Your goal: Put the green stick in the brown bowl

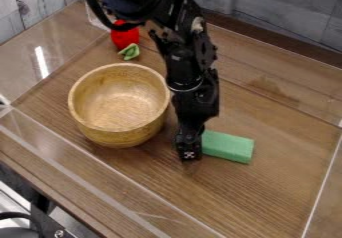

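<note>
The green stick lies flat on the wooden table, just right of the brown bowl. It is a mint-green block, slightly slanted, and its left end is hidden behind my gripper. My gripper points straight down at that left end, low over the table between bowl and stick. Its dark jaws stand open and I see nothing lifted in them. The bowl sits upright and holds nothing.
A red strawberry-like toy and a small green piece lie at the back left, behind the bowl. Clear plastic walls ring the table. The arm reaches in from the back.
</note>
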Available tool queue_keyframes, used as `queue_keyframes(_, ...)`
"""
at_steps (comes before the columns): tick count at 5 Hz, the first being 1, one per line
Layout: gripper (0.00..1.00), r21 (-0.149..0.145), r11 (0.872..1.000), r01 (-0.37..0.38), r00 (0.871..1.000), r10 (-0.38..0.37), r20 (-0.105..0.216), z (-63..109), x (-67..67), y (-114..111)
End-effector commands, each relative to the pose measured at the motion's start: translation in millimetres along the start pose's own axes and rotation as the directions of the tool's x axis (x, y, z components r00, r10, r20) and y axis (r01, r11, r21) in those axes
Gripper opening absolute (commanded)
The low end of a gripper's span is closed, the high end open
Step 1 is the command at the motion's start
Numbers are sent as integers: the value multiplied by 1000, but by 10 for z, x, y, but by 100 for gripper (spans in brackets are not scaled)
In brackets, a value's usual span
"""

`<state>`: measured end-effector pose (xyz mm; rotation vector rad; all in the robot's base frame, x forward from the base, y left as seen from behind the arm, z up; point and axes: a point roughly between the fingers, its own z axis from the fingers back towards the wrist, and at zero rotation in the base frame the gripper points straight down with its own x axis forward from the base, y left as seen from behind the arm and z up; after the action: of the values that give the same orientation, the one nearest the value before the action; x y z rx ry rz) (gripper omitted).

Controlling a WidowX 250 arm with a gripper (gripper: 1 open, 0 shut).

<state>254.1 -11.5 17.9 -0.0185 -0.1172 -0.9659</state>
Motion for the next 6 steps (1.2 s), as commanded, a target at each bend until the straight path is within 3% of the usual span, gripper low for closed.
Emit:
queue_keyframes(1, 100, 24, 999, -28, 999, 27, 27, 76, 187, -47)
queue_keyframes(2, 0, 21, 1000, 5, 999, -6, 36, 199, 200, -75)
queue_keyframes(3, 0, 36, 997, -72, 997, 70, 44, 385, 198, -42)
queue_keyframes(4, 0, 63, 985, -161, 986, 157, 54, 653, 184, 21)
queue_keyframes(5, 0, 85, 978, -192, 981, 188, 55, 872, 35, 122)
queue_keyframes(6, 0, 80, 984, -157, 987, 154, 45, 956, -231, 223)
